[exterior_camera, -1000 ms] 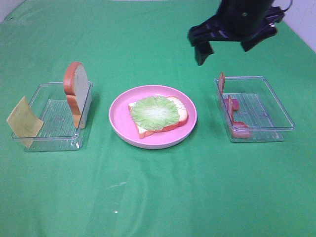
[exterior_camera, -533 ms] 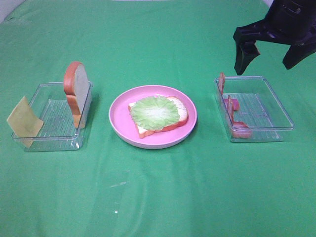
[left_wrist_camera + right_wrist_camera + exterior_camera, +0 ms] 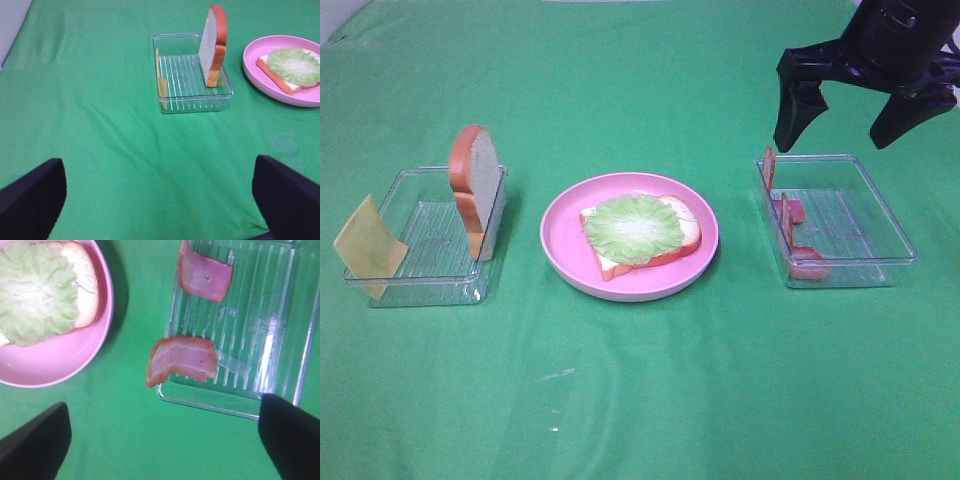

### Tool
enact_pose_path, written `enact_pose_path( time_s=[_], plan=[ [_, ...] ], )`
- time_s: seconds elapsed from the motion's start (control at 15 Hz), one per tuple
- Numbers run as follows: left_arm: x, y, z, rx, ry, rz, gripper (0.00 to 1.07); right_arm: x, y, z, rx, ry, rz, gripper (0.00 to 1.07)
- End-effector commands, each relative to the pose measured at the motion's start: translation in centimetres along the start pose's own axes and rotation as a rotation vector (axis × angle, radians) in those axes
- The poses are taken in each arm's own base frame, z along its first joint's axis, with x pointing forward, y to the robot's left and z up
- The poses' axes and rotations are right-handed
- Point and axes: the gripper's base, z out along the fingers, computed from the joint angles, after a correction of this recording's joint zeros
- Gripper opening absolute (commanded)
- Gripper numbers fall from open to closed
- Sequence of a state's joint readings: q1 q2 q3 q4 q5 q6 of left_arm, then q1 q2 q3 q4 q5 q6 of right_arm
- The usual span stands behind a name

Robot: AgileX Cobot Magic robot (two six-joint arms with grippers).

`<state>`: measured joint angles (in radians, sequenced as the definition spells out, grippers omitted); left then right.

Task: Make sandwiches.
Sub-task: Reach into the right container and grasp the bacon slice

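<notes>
Green cloth (image 3: 640,400), bread slice (image 3: 473,185) on edge in tray (image 3: 420,290), long axis vertical

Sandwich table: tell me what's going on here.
A two-armed robot is partway through a sandwich. On the pink plate lies one bread slice with a lettuce leaf on top. The right gripper hovers open and empty by the right tray that holds the bacon strips, so bacon looks like the next layer. The left gripper is open and empty, back from the left tray, which holds the second bread slice upright and the cheese square leaning at its outer end.
</notes>
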<state>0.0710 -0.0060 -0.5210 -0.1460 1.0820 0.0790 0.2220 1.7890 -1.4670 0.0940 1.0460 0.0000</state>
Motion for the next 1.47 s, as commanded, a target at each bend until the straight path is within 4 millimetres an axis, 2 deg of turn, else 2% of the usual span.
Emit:
enact_pose_path(
  time_s=[0.07, 0.13, 0.53, 1.07, 1.47],
  plan=[
    [0.1, -0.1, -0.1, 0.004, -0.014, -0.005, 0.93, -0.9, 0.1, 2.6, -0.027, 0.017, 0.001, 0.96],
    [0.1, -0.1, -0.1, 0.004, -0.014, -0.005, 0.93, -1.3, -0.1, 4.9, -0.028, 0.049, 0.01, 0.96],
    [0.1, -0.1, -0.1, 0.004, -0.014, -0.005, 0.93, -1.2, -0.5, 9.5, -0.023, 0.173, 0.021, 0.93],
    [0.1, -0.1, -0.1, 0.004, -0.014, -0.005, 0.93, -1.3, -0.5, 9.9, -0.022, 0.174, 0.022, 0.78],
    [0.1, -0.1, -0.1, 0.004, -0.014, -0.005, 0.93, -1.2, -0.3, 9.9, -0.047, 0.18, 0.039, 0.49]
  ],
)
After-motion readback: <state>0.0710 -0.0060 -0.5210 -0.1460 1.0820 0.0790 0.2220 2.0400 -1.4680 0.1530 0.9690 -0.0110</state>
